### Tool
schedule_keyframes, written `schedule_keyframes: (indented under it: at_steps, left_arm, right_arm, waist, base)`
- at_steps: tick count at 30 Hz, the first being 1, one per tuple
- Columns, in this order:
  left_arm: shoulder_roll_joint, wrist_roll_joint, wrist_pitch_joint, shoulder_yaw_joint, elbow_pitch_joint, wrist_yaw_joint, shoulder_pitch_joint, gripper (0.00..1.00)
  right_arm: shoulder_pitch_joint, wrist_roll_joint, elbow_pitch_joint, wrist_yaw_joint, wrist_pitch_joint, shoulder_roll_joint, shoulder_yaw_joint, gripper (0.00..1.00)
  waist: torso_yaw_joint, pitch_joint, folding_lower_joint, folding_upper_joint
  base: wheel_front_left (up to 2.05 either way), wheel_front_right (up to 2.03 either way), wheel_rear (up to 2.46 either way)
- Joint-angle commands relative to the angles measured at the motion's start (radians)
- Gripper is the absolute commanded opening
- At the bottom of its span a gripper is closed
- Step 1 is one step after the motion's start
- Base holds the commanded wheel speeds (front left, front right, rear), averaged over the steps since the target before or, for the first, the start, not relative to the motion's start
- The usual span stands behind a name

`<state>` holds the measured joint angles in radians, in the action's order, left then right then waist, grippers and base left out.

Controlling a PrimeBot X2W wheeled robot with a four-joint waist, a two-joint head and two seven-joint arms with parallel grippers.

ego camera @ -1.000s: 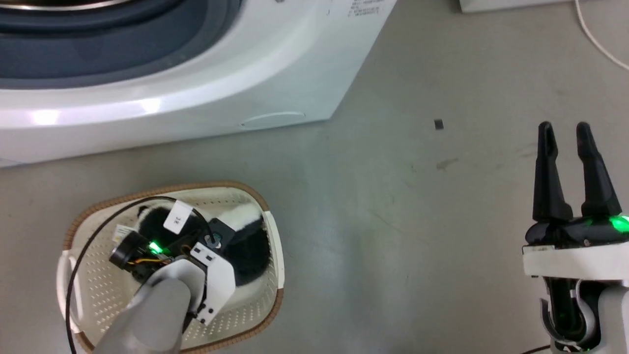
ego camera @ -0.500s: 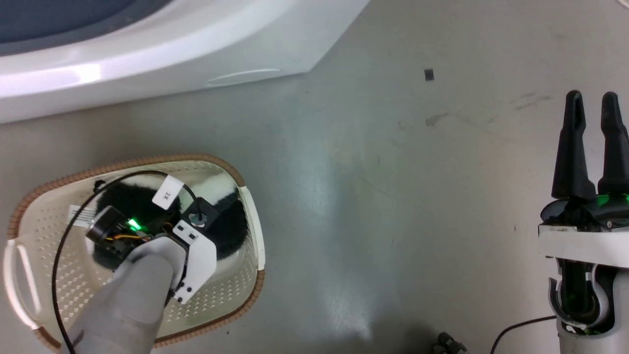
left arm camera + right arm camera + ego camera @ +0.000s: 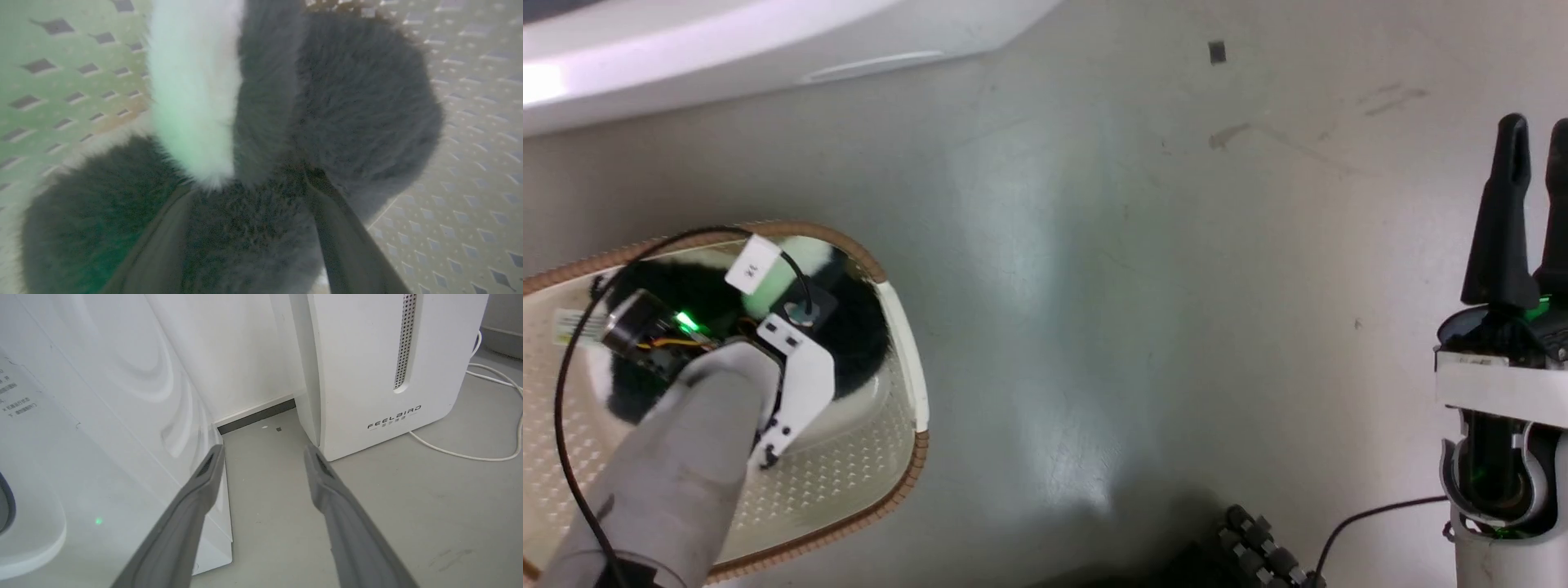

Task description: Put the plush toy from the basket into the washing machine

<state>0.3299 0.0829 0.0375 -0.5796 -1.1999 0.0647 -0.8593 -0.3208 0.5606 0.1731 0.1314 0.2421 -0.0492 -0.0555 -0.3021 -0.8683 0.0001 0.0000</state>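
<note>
Left gripper (image 3: 249,183) spread, not yet clamped, tips sunk in black fur of the toy (image 3: 359,102) straight ahead, white band running away from the tips; lying in the basket (image 3: 920,457); right gripper (image 3: 1538,126) parted, empty, well apart, so a left-arm grasp; washer (image 3: 686,57) beyond basket's far rim

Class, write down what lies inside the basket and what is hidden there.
Inside the basket lies the plush toy, black with a white band. The open left gripper straddles its fur. Toy and arm cover part of the basket's floor; anything beneath cannot be seen.
</note>
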Motion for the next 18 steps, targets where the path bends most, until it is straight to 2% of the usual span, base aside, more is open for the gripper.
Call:
schedule_keyframes:
  at_steps: [1, 3, 4, 5, 6, 18]
  left_arm:
    - [0.021, -0.004, 0.018, -0.014, -0.044, 0.004, -0.006, 1.00]
    - [0.027, -0.007, 0.036, -0.026, -0.064, 0.009, -0.016, 1.00]
    - [0.030, -0.008, 0.042, -0.033, -0.075, 0.012, -0.021, 0.45]
    - [0.031, -0.011, 0.044, -0.038, -0.085, 0.012, -0.027, 0.05]
    - [0.032, -0.012, 0.047, -0.043, -0.091, 0.014, -0.026, 0.00]
    - [0.005, -0.049, 0.051, -0.046, -0.091, 0.000, 0.018, 0.00]
  right_arm:
    - [-0.024, 0.015, 0.008, -0.001, 0.010, -0.001, 0.001, 1.00]
    - [-0.030, 0.024, 0.008, -0.001, 0.014, -0.001, 0.001, 1.00]
    - [-0.033, 0.028, 0.009, -0.001, 0.016, -0.001, 0.000, 1.00]
    - [-0.036, 0.032, 0.010, -0.001, 0.019, -0.001, 0.000, 1.00]
    - [-0.038, 0.034, 0.010, -0.001, 0.020, -0.001, -0.001, 1.00]
    - [-0.033, 0.019, 0.004, -0.001, 0.020, -0.001, -0.004, 1.00]
  waist:
    - [-0.011, -0.016, -0.0001, 0.0000]
    - [-0.017, -0.028, -0.0001, 0.0000]
    - [-0.019, -0.033, -0.0001, 0.0000]
    - [-0.021, -0.039, -0.0001, 0.0000]
    - [-0.022, -0.040, -0.0001, 0.0000]
    - [-0.009, 0.001, -0.0001, 0.0000]
  base:
    - [0.00, 0.00, 0.00]
    - [0.00, 0.00, 0.00]
    - [0.00, 0.00, 0.00]
    - [0.00, 0.00, 0.00]
    - [0.00, 0.00, 0.00]
    - [0.00, 0.00, 0.00]
